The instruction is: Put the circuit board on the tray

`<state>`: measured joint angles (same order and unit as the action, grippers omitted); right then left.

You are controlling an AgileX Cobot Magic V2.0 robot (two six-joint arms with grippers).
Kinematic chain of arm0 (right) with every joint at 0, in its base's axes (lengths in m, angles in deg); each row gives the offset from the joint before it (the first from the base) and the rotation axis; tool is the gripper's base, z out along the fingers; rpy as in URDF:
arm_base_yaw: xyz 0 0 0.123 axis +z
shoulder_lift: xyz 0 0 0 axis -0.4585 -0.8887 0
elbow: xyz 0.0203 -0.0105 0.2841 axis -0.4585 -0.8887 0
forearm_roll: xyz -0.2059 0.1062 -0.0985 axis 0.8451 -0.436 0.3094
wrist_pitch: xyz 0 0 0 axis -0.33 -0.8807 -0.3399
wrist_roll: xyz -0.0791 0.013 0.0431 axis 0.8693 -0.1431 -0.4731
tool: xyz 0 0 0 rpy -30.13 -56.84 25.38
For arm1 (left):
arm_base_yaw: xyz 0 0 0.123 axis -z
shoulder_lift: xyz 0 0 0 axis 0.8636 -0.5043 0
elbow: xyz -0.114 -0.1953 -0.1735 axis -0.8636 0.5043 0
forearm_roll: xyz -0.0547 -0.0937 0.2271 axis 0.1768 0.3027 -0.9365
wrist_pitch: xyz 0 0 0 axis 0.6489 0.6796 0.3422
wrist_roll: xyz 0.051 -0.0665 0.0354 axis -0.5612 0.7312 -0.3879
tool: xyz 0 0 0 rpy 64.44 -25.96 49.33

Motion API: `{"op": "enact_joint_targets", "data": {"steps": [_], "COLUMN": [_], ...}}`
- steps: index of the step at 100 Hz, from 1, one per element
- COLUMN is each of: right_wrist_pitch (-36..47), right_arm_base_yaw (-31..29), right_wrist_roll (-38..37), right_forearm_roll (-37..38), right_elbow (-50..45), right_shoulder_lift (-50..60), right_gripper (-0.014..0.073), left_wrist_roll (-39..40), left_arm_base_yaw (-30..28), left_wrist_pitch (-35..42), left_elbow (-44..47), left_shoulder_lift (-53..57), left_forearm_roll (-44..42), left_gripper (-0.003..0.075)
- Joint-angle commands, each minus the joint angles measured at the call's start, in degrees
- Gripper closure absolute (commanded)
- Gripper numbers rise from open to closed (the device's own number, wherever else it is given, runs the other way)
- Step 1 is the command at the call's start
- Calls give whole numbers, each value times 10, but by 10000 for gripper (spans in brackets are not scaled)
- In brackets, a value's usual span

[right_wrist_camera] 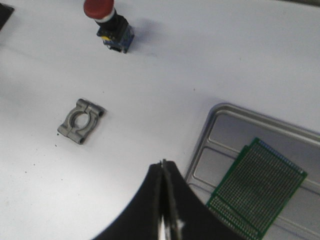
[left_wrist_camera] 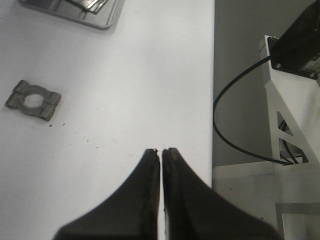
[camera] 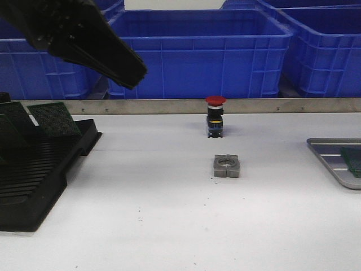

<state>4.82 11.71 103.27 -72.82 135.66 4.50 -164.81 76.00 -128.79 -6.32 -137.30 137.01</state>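
At right on the desk (camera: pixel 169 226), circuit board (right_wrist_camera: pixel 257 192) lying flat in tray (right_wrist_camera: pixel 225 125): task looks done. Left tool (left_wrist_camera: pixel 161 150) and right tool (right_wrist_camera: pixel 163 162) both closed, gripping nothing.

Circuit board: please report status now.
Both jaws shut, empty. Circuit board lies flat on tray. More boards in black rack. Nothing in the way.

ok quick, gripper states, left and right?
Left gripper: closed, holding nothing, above bare table.
Right gripper: closed, holding nothing, beside the tray.
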Motion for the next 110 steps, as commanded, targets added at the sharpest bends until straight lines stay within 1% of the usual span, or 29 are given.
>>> {"op": "enact_joint_targets", "data": {"steps": [1,9,16,26,36,41,48,55,69,77,88,110], "right_wrist_pitch": [0,6,17,49,90,107,131,160,214,227,228,248], "right_arm_base_yaw": [6,16,24,34,44,50,61,79,117,130,132,132], "right_wrist_roll": [48,96,122,154,186,198,217,233,293,320,322,322], "right_forearm_roll": [-63,-108,-149,-203,-244,-259,-278,-306,-342,-358,-361,-364], "right_elbow": [4,-17,-42,-82,-125,-144,-170,-196,-247,-272,-306,-376], "right_shoulder_lift": [46,78,108,156,206,232,269,305,377,425,489,641], "right_gripper": [653,653,653,653,653,653,653,653,653,653,653,653], "left_wrist_roll": [19,33,51,86,125,142,158,169,169,169,169,169], "left_arm_base_yaw": [-22,-37,-45,-53,-60,-63,-70,-77,-87,-89,-89,-89], "left_wrist_pitch": [-37,-16,5,46,144,210,284,340,418,454,485,494], "left_elbow": [-18,-18,-18,-15,12,37,74,113,191,234,292,389], "left_shoulder_lift": [40,60,81,118,170,201,249,299,400,458,537,674], "left_forearm_roll": [33,32,28,-7,-30,-36,-36,-36,-36,-36,-35,-32], "left_gripper": [738,738,738,738,738,738,738,738,738,737,737,737]}}
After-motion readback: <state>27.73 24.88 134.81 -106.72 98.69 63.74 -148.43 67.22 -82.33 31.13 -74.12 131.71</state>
